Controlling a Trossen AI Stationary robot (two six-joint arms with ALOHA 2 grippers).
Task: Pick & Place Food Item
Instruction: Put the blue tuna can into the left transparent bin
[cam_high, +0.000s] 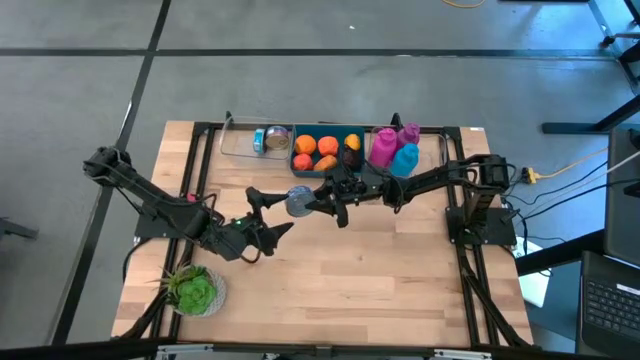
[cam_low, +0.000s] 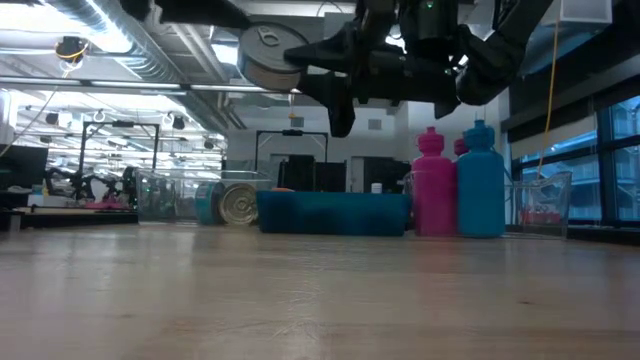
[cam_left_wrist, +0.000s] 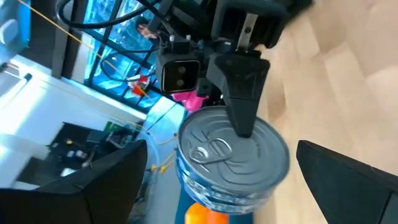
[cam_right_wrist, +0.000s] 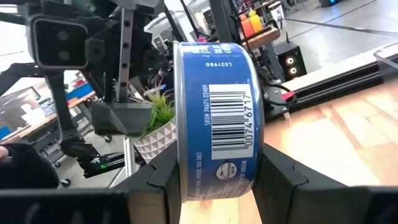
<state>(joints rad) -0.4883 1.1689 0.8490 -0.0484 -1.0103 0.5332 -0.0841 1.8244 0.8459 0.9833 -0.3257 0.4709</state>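
A flat blue tin can (cam_high: 298, 201) with a silver pull-tab lid (cam_left_wrist: 224, 152) and a barcode label (cam_right_wrist: 233, 121) hangs high over the middle of the table. My right gripper (cam_high: 312, 203) reaches in from the table's right side and is shut on it. My left gripper (cam_high: 270, 213) comes from the left, just left of the can, with its fingers open. In the left wrist view its two fingers (cam_left_wrist: 106, 180) stand wide on either side of the can, apart from it. The low view shows the can (cam_low: 265, 55) well above the wood. My right gripper pinches the can between its two fingers, one finger (cam_left_wrist: 242, 106) lying across the pull-tab lid and the other on the opposite flat end (cam_right_wrist: 177, 155). The fingers come level from the table's right. The can is lifted clear and stands on edge, its flat ends facing sideways.
Along the far edge stand a blue bin (cam_high: 327, 150) of orange fruit, a pink bottle (cam_high: 384, 146), a blue bottle (cam_high: 405, 159) and a clear tray (cam_high: 240, 140) with another can (cam_high: 274, 139). A potted green plant (cam_high: 194, 290) sits at the near left corner.
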